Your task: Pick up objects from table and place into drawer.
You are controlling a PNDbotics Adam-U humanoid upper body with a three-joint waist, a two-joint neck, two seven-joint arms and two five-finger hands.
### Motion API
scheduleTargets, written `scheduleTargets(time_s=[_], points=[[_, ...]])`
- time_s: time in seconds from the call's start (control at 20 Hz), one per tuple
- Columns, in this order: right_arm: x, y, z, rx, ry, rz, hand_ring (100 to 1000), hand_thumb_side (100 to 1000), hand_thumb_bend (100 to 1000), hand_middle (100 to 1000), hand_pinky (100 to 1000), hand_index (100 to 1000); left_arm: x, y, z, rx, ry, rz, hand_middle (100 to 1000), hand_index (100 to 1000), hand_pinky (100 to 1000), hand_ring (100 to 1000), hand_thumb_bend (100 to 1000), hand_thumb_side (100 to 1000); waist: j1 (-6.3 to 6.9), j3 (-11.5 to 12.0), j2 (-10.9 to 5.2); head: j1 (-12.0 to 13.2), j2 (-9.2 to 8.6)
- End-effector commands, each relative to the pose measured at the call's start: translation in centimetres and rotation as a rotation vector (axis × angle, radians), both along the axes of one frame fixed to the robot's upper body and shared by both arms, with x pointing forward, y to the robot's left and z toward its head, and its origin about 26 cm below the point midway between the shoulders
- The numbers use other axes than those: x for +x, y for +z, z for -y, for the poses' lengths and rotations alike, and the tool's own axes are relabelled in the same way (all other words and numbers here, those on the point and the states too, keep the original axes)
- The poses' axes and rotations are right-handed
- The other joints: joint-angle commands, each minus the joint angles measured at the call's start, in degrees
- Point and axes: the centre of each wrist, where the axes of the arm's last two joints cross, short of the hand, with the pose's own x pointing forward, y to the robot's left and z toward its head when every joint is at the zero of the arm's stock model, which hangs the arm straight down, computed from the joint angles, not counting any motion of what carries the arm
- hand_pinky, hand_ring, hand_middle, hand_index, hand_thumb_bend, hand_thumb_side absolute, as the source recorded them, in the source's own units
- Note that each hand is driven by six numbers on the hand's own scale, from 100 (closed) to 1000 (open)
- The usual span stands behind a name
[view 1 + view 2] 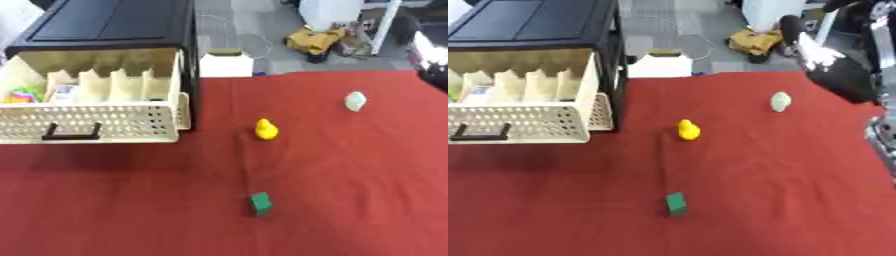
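Note:
Three small things lie on the red tablecloth: a yellow duck-shaped toy [266, 129] near the middle, a pale green lump [354, 101] farther right, and a dark green block [260, 203] nearer the front. The cream perforated drawer [96, 124] stands pulled out of the black cabinet [105, 25] at the left, with a colourful item [24, 93] and a white item [63, 93] inside. My right arm [837, 70] is a blurred black shape above the table's far right corner, apart from all three things. My left hand does not show.
A white box [226, 64] stands behind the table's far edge beside the cabinet. Yellow and dark clutter [315, 42] lies on the floor beyond. A grey part of my body [883, 137] shows at the right edge.

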Motion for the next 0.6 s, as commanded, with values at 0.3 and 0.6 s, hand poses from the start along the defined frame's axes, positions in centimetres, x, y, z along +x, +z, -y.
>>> scheduleTargets(time_s=[0.3,0.6], points=[[-0.4,1.9,-0.5,-0.199,0.030,-0.096,727,923,517,561,702,816,-0.1,-1.6,0.3,-0.162,0.018,0.006,100,820,100,100,175,1000,-0.33,0.2,-1.35,-0.2,0.28],[-0.4,2.0,-1.0,-0.275,0.098,-0.202,750,943,589,561,724,843,0.0,-2.5,0.8,-0.177,-0.005,-0.042,100,815,100,100,164,1000,-0.70,0.5,-1.58,-0.2,0.22]])
